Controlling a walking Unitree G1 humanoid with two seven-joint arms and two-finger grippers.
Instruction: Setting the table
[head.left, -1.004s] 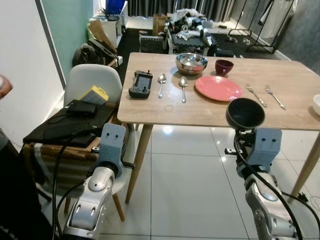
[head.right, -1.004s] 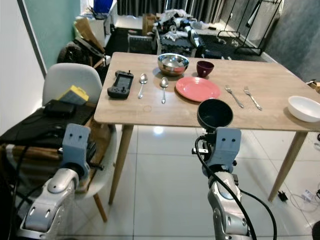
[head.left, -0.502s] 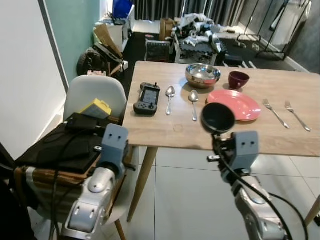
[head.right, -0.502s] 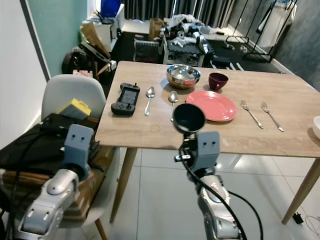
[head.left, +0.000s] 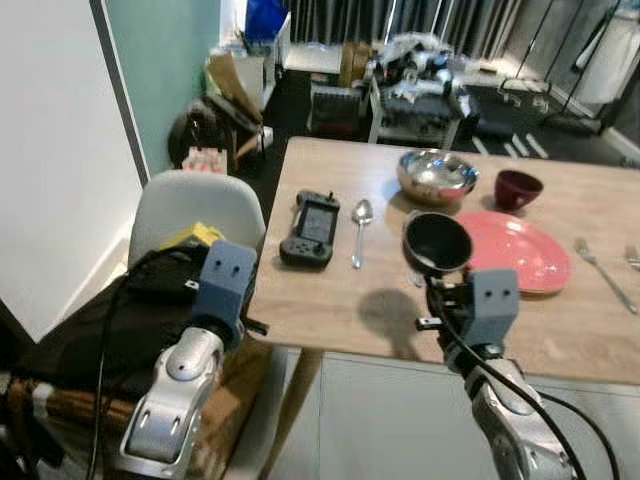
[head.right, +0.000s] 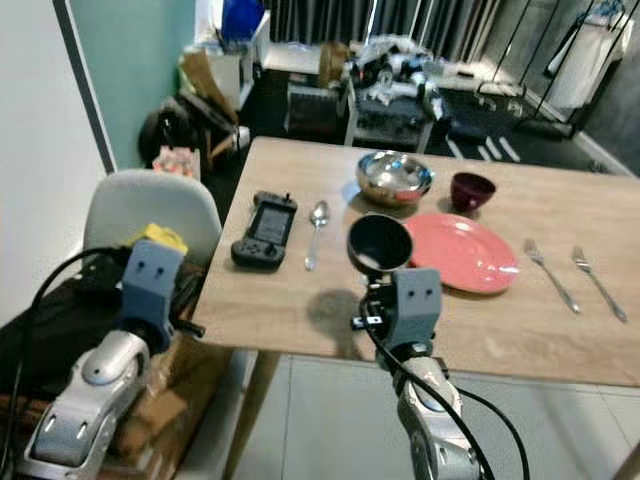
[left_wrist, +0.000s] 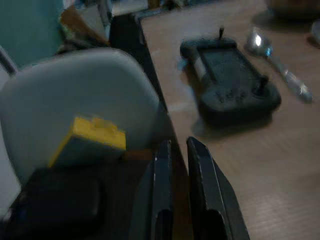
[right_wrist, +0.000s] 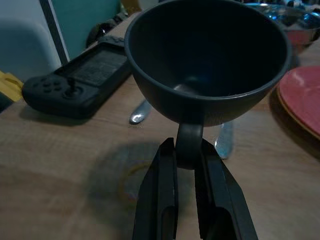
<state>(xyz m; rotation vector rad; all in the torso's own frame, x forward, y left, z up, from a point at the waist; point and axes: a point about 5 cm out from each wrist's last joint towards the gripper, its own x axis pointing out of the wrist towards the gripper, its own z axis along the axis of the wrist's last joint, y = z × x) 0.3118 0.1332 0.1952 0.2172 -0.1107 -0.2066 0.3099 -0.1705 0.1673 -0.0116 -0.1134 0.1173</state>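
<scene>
Right gripper (right_wrist: 189, 150) clamps black bowl (right_wrist: 207, 60) by its handle, now carried in over the table (head.left: 330, 300), ahead of the spoons; placing looks near. Left gripper (left_wrist: 181, 155) idle, fingers nearly closed, empty.

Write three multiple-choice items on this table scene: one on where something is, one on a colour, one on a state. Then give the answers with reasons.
1. Where does the handheld game console lie?
A. on the chair seat
B. on the table, by the edge nearest the white chair
C. on the red plate

2. What colour is the plate?
A. red
B. white
C. blue

3. What is the right tool doing?
A. hanging open, holding nothing
B. resting flat on the table
C. shut on the black bowl, holding it above the table

Answers:
1 B: the console sits on the wooden table beside a spoon.
2 A: the plate beside the steel bowl is plainly red.
3 C: the right wrist view shows the fingers clamped on the bowl's handle, with its shadow on the wood below.
</scene>
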